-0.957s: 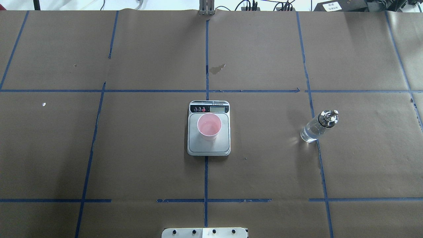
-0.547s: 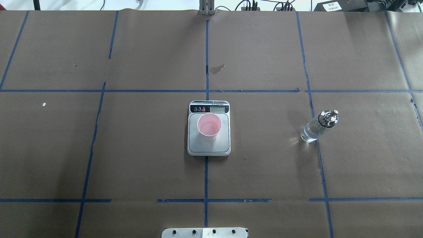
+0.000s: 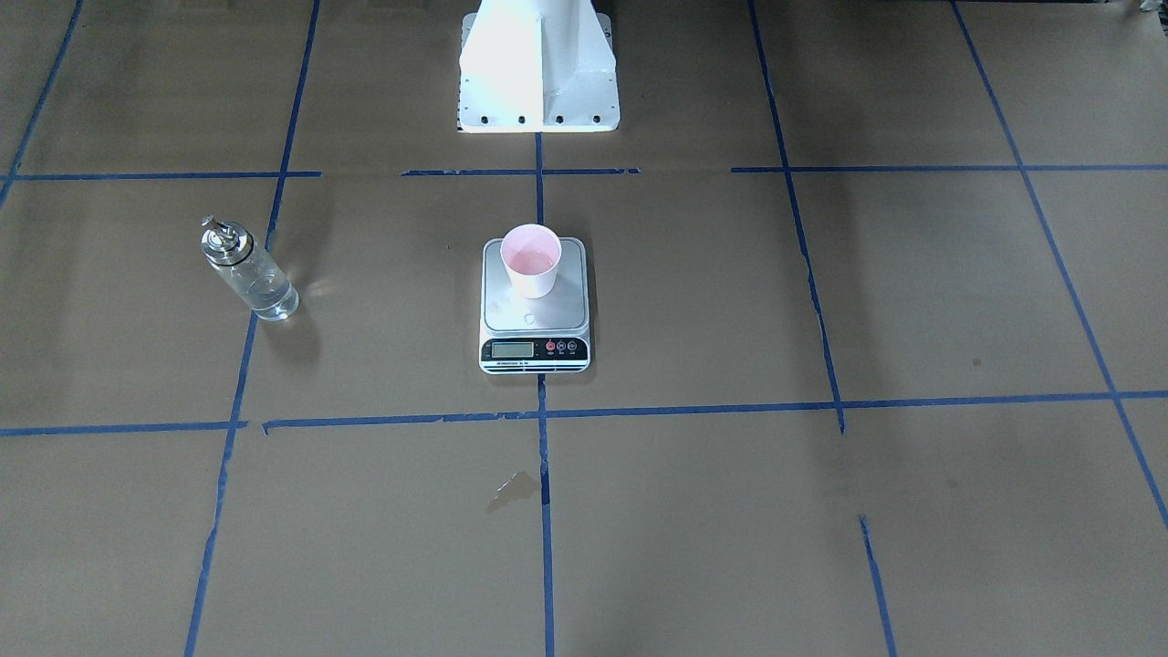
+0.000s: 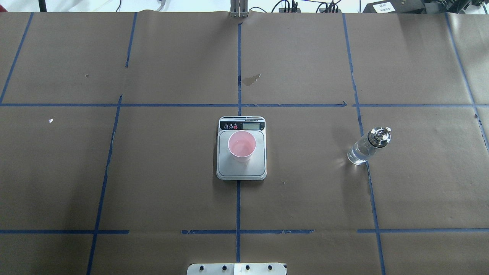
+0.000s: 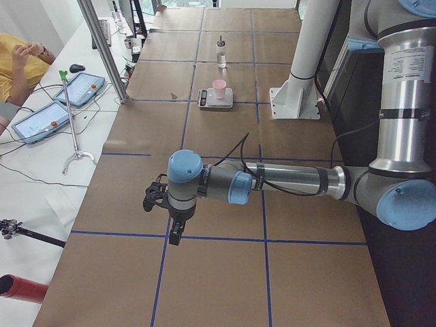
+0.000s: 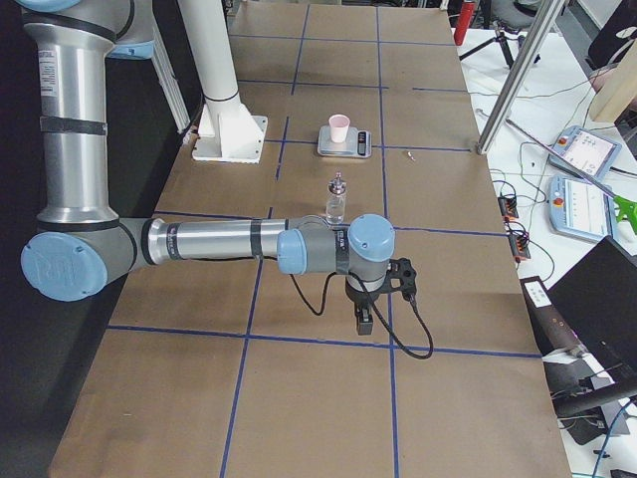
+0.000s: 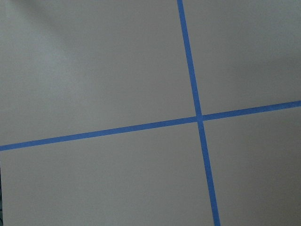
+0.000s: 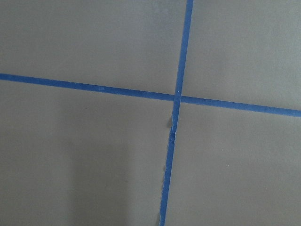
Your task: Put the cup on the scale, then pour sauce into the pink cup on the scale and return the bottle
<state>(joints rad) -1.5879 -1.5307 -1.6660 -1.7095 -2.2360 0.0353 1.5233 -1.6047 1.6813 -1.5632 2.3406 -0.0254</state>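
The pink cup stands upright on the scale at the table's middle, also in the front-facing view. Its inside glistens with a little clear liquid. The glass bottle with its metal pourer cap stands upright on the table to the right, apart from the scale, holding clear sauce. My left gripper shows only in the exterior left view, far from both. My right gripper shows only in the exterior right view, short of the bottle. I cannot tell whether either is open or shut.
The brown paper table is crossed by blue tape lines. A dried stain lies beyond the scale. The robot's white base stands at the near edge. A side bench holds tablets, with an operator beside it.
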